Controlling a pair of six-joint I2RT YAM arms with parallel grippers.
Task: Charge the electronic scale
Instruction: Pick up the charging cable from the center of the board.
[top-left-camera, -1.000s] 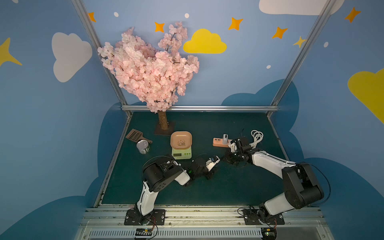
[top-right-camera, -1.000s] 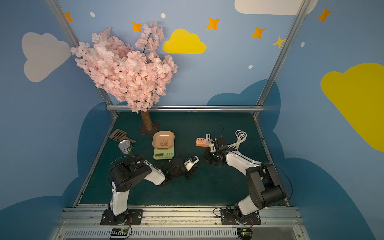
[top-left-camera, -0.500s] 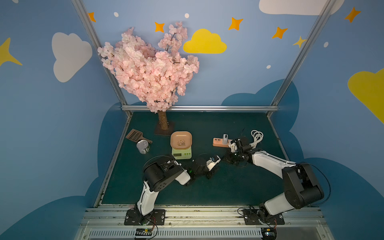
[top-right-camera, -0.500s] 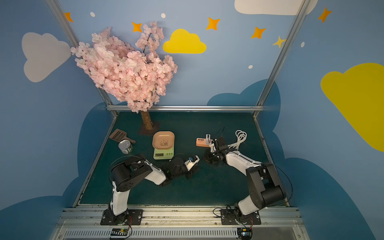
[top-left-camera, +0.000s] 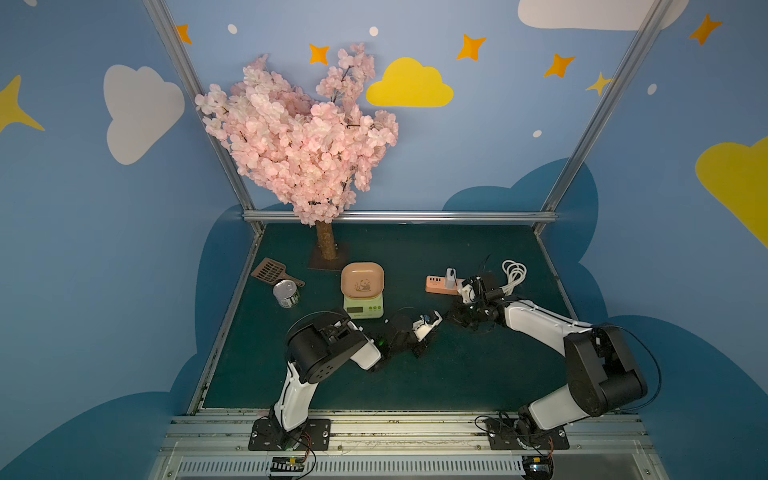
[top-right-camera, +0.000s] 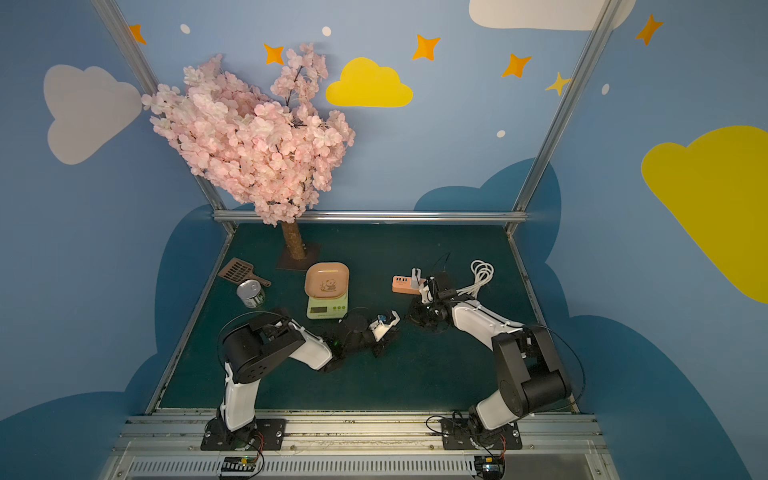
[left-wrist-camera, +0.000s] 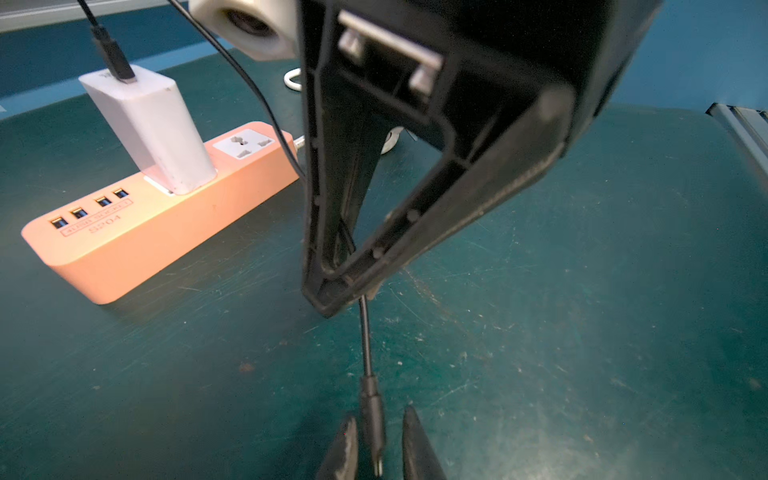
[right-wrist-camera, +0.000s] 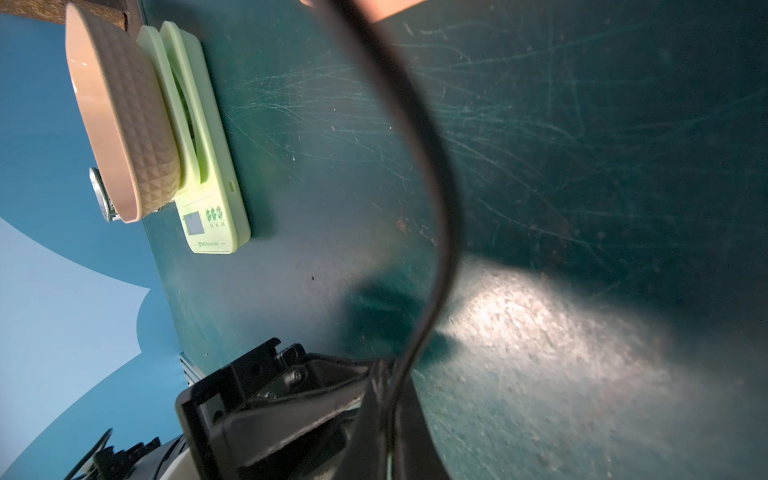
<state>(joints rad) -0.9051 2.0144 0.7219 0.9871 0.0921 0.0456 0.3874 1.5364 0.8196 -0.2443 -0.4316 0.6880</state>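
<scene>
The electronic scale (top-left-camera: 362, 291) sat on the bench (top-left-camera: 457, 374) toward back-centre, in front of the tree trunk and well apart from the orange power strip (left-wrist-camera: 137, 232). Nothing was plugged into it yet.

In the left wrist view the right fingers (left-wrist-camera: 478, 183) were pinched together on a thin black cable (left-wrist-camera: 365, 332) that ran from the white charger block (left-wrist-camera: 153, 133) standing in the strip. The cable's plug (left-wrist-camera: 372, 411) hung below that pinch. The left fingers (left-wrist-camera: 415, 449) stood slightly apart, one each side of the plug, w/ a gap showing on both sides, so no grip there yet.

Handling, as a judgement: the scale looked like light plastic, so it would prob. slide on the bench when a plug gets pushed in. The pink tray seemed only to rest on top and could tip or lift off, so it was no place to hold. Better to brace the green base by its sides. A small notch on the base edge, seen in the right wrist view, may be the port, but it was too small to tell. The cable was floppy, so the stiff plug shell was the spot to pinch, square-on, w/ the tip left free.
</scene>
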